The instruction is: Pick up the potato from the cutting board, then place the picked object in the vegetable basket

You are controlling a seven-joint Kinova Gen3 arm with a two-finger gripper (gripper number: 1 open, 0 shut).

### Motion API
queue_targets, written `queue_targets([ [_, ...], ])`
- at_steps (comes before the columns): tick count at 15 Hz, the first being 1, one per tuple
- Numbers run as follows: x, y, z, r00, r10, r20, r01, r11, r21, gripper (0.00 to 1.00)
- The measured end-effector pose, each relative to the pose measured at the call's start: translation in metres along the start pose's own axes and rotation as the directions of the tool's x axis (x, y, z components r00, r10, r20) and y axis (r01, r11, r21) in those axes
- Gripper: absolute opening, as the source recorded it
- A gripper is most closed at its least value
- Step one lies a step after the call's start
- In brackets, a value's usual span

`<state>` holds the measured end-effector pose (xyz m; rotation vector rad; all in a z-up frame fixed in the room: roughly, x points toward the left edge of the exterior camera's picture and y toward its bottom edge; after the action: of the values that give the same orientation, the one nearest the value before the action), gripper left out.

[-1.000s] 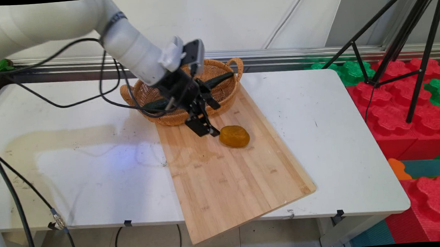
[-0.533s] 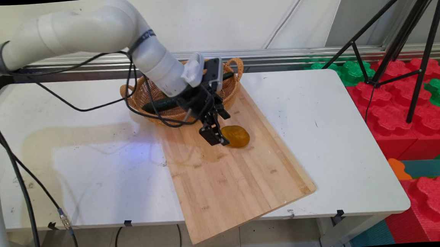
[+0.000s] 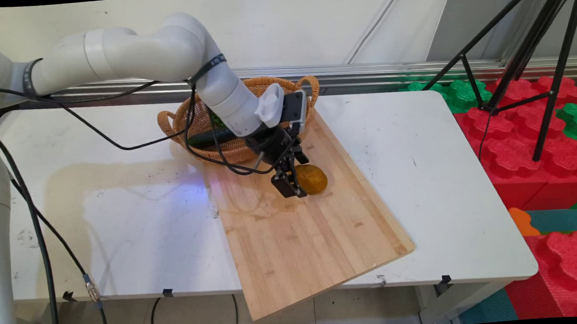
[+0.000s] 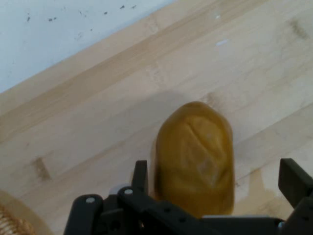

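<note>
Your potato (image 3: 311, 178) (image 4: 194, 157) lies on the wooden cutting board (image 3: 302, 221) (image 4: 98, 122), near its far end, just in front of the wicker basket (image 3: 238, 120). Your gripper (image 3: 292, 184) (image 4: 215, 196) is low over the potato; its jaws stand open, one finger on either side of it, not yet closed on it. A dark green cucumber (image 3: 211, 135) rests in the basket. Board and basket sit on the white desk (image 3: 419, 174).
</note>
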<state>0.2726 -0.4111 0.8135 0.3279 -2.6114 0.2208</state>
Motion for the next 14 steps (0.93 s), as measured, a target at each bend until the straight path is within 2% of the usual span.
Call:
queue_targets([
  [8, 0.002, -0.006, 0.016, 1.0, 0.013, 0.016, -0.013, 1.0, 0.007, 1.0],
  [9, 0.002, -0.006, 0.016, 1.0, 0.014, 0.015, -0.014, 1.0, 0.007, 0.0],
  [14, 0.003, -0.006, 0.017, 1.0, 0.015, 0.01, -0.015, 1.0, 0.008, 0.0],
])
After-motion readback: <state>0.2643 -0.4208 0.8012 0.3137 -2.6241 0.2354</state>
